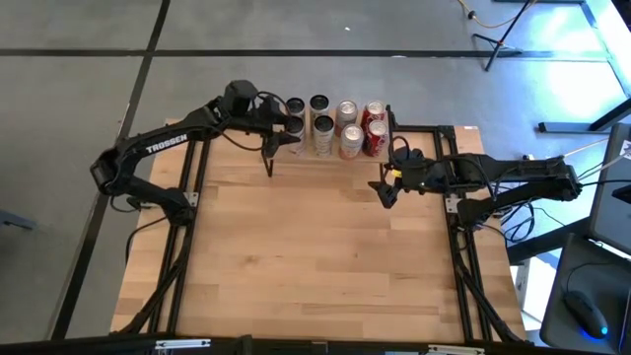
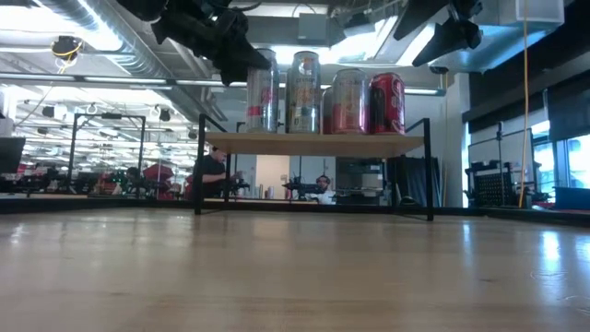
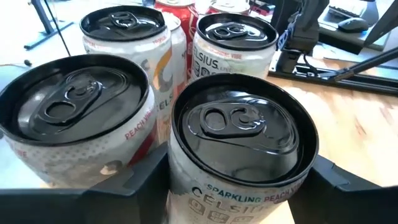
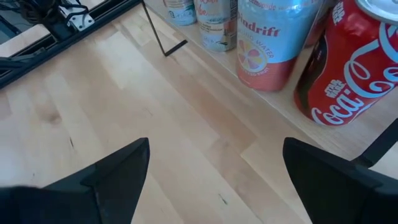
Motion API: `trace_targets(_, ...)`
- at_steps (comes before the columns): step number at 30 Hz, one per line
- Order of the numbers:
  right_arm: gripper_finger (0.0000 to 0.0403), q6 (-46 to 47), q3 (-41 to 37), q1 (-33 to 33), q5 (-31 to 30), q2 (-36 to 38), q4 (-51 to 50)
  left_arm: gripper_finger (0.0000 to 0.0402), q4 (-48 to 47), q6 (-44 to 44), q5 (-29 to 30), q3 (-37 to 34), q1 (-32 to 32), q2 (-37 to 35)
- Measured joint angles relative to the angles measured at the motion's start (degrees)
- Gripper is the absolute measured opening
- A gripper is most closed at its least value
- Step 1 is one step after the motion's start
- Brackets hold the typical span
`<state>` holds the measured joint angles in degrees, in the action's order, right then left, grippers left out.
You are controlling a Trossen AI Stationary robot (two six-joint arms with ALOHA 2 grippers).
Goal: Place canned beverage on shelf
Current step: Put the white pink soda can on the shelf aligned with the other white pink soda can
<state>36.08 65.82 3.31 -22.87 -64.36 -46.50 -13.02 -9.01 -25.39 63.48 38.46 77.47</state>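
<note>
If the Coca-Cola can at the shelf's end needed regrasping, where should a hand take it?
Grip the Coca-Cola can around its straight side wall, coming from the open table side with the right hand. It stands upright on the shelf, with a Spindrift can close beside it, so the front face is freest.

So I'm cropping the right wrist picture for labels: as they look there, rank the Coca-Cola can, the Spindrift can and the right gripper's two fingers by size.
1. Right gripper: its two fingers, nearest the camera, look alike, so no ranking between them.
2. Coca-Cola can.
3. Spindrift can.
Both cans are cut off by the frame, so their order is unsure.
</note>
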Motion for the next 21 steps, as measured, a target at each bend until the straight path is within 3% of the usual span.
trace_targets(9, 0.0356, 0.1, 0.0, 0.0, 0.0, -0.6, 0.0, 0.0287, 0.3, 1.1, 0.7, -0.1, 0.0, 0.1)
trace_targets(21, 0.0356, -0.3, 0.0, 0.0, 1.0, -2.2, 0.0, 0.0294, 0.0, 1.2, 1.4, -0.2, -0.1, -2.5)
